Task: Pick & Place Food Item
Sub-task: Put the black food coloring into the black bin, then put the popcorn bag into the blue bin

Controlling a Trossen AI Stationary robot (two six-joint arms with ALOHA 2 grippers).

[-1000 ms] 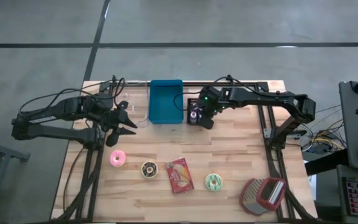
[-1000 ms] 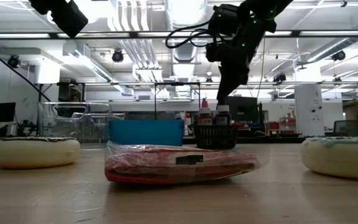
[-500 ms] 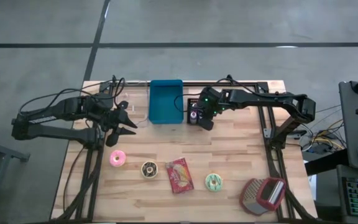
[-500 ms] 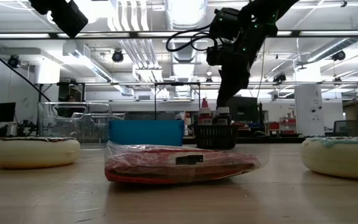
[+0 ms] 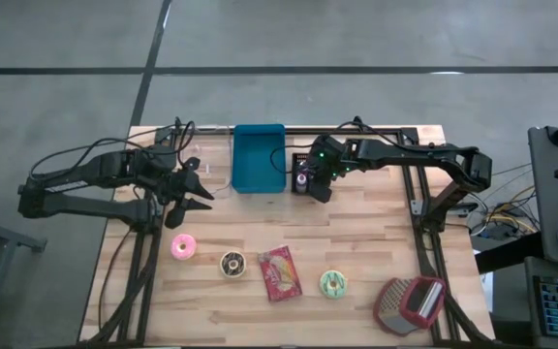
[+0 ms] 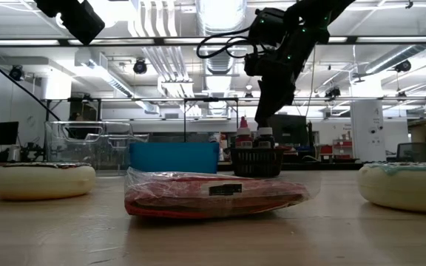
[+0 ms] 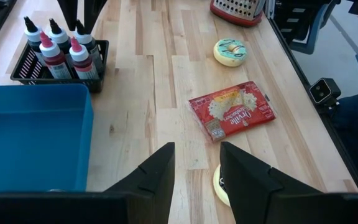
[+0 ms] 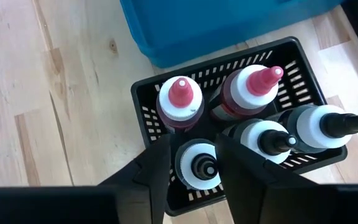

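High view, going left to right with the blue bin point(image 5: 259, 157) as landmark: left gripper point(image 5: 201, 187) hovering left of the bin above the wood table point(image 5: 376, 233), fingers point(image 7: 156, 177) spread with bare tabletop showing between them in the left wrist view, pinching nothing. Pink donut point(image 5: 182, 246) lying well in front of the bin and to its left; chocolate donut point(image 5: 232, 263) sitting just right of that. Red snack packet point(image 5: 280, 271) lying flat in front of the bin, apart from both grippers, untouched. Black basket of squeeze bottles point(image 5: 302, 177) standing just right of the bin. Right gripper point(image 5: 310, 182) hanging directly over that basket; in the right wrist view fingers point(image 8: 148, 171) standing apart on either side of a black-capped bottle point(image 8: 198, 166), not pressing it. Green-iced donut point(image 5: 333, 283) resting farther front and right of the bin. Red-and-metal grater point(image 5: 410, 302) lying at the front right corner, farthest from the bin. In the low view, packet point(image 6: 214, 193) filling the foreground, bin point(image 6: 174, 157) behind it.
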